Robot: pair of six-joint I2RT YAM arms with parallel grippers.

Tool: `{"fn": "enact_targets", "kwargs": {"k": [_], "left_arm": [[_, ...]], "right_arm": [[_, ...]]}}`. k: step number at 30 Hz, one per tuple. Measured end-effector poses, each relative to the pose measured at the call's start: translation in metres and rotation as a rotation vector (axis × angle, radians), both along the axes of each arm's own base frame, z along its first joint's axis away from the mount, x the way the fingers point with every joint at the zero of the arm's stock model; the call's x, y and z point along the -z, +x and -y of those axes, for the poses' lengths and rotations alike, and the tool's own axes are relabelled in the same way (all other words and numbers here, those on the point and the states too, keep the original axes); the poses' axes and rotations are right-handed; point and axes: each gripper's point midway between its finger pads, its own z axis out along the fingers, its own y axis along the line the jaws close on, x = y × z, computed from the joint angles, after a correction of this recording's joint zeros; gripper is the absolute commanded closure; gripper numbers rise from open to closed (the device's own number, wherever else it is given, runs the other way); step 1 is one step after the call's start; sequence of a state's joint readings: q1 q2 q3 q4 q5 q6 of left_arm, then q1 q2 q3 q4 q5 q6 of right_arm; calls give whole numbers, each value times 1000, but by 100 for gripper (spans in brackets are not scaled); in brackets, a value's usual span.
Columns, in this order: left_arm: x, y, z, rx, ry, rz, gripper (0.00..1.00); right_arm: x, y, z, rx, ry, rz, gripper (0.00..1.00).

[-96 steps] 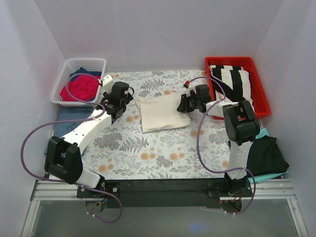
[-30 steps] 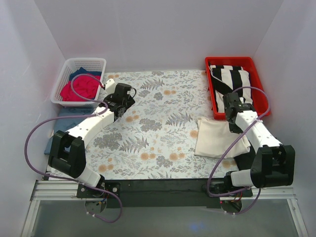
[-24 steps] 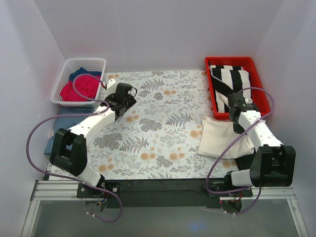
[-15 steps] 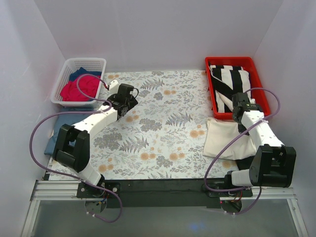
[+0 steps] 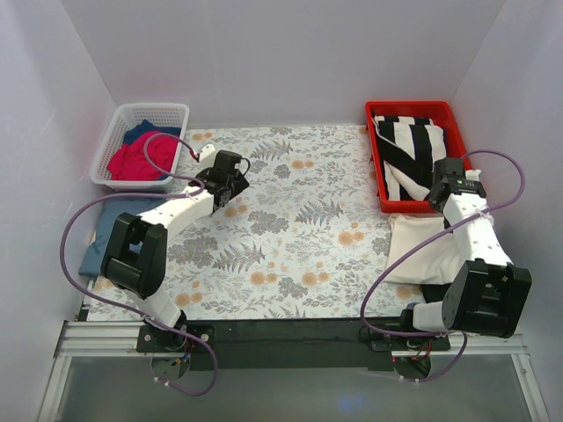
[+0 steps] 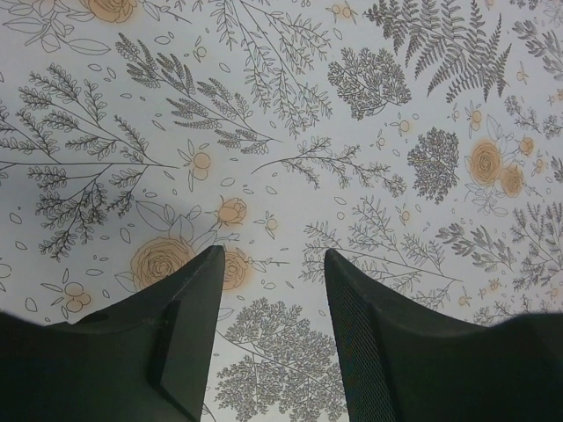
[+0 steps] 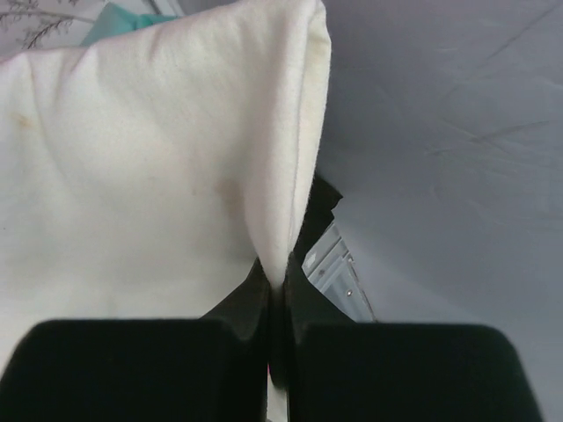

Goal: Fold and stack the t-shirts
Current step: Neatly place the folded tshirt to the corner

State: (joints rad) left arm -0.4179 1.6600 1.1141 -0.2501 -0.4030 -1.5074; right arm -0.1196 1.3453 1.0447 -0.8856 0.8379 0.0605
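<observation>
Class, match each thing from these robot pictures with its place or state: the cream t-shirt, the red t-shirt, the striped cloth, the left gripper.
Column one:
1. cream t-shirt
2. red t-shirt
3. striped cloth
4. left gripper

Column two:
A. in the red tray
B. open above the floral covering
C. in the white basket
D. pinched by the right gripper

Pairs: 1-D, 2-C, 3-A, 4-B.

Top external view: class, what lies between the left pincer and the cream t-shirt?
Between the left pincer and the cream t-shirt lies only the bare floral table covering, as the top external view shows.
</observation>
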Motion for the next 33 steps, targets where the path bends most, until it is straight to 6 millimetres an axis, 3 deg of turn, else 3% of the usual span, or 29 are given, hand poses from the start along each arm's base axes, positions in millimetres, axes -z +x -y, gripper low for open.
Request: {"fn": "enact_targets", "kwargs": {"k": [5,9,20,21,22,24,25,26,28,33], "left_arm": [[6,3,1,0,2,-10,52],[7,8,3,0,0,-8,52],[6,16,8,13,-7,0,53],[5,16,8,14,-8,1,53],[5,17,8,14,-9,1,53],[6,18,8,13,-9,1,53],[7,19,8,13,-10,1,53],[8,21,9,13,-10,0,53],[12,22,9,13,-9,-5,53],[20,22,9,14,-5,-19,53]], "right_arm": [[-24,4,14,34,-59,43,99],[-29,0,24,74,-82,42,99],[1,-1,54,219,-86,-73,97],[5,-2,57,237,-86,-82,93],[8,-3,60,257,-85,-88,70],[11,-6,65,297,-87,-88,44],[9,-7,68,312,-96,-87,21],[6,-7,70,328,-105,-74,14],[-2,-7,74,347,-125,-63,4],[-9,-5,76,364,-138,-32,1]]}}
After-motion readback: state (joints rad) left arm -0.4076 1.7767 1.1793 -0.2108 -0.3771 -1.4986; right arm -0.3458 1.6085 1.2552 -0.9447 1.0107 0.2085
